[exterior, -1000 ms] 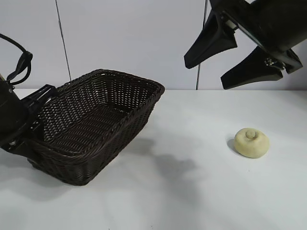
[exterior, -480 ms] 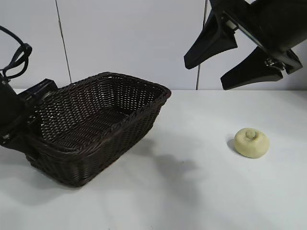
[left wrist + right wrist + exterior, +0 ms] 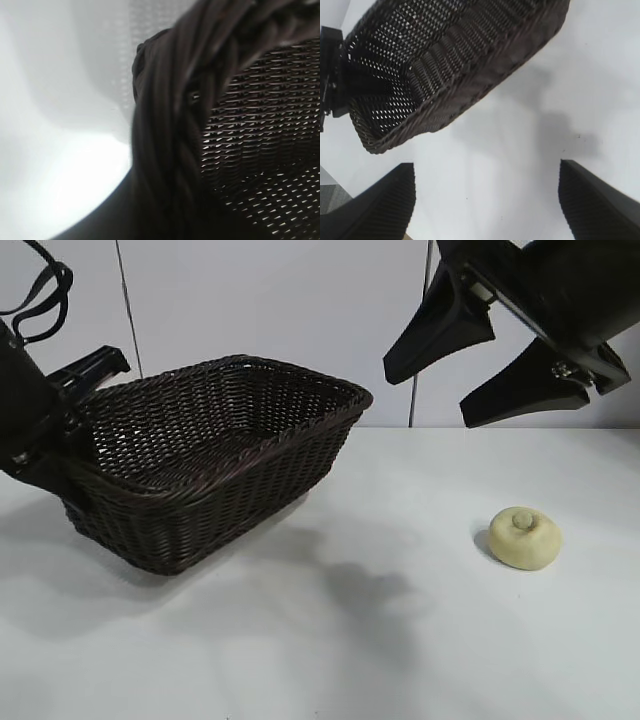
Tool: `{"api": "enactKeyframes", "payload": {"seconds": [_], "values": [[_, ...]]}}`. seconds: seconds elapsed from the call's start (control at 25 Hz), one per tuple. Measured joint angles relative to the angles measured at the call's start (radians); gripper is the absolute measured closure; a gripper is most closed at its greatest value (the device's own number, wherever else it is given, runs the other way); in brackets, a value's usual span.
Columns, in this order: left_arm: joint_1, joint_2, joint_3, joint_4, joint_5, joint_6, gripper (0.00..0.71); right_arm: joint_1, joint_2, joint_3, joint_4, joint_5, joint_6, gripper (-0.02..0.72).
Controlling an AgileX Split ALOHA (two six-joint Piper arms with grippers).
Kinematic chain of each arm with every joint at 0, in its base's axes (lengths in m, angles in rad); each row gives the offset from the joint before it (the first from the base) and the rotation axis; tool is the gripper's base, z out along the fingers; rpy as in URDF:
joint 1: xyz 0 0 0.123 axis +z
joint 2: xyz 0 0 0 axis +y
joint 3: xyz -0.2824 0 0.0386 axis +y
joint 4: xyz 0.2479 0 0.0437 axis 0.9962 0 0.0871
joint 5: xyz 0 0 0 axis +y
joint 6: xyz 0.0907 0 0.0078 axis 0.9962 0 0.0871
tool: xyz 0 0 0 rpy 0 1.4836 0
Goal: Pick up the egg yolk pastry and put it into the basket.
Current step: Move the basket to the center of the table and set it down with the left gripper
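One basket in left gripper, pastry apart.

Bare table surrounds egg yolk pastry; basket well apart

Left arm at the far left of the exterior view, dark wrist angled steeply downward, cable looped above it. Left gripper closed narrowly on the braided rim of the basket, at the left end wall; basket end held raised off the table. Right arm entering from the upper right of the exterior view, pointing down and toward the left. Right gripper spread wide, nothing between the two black fingers, suspended high above the table, well apart from the left gripper.
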Motion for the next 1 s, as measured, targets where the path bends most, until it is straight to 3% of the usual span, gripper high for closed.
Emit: {"api": "enactKeyframes", "payload": {"seconds": [0.64,1.0], "values": [[0.0,0.001,-0.012,-0.021,0.027,0.331,0.61,0.0,0.0,0.0,0.0,0.0,0.0,0.136],[0.0,0.157,-0.245,-0.12,0.205,0.692,0.61,0.0,0.0,0.0,0.0,0.0,0.0,0.136]]}}
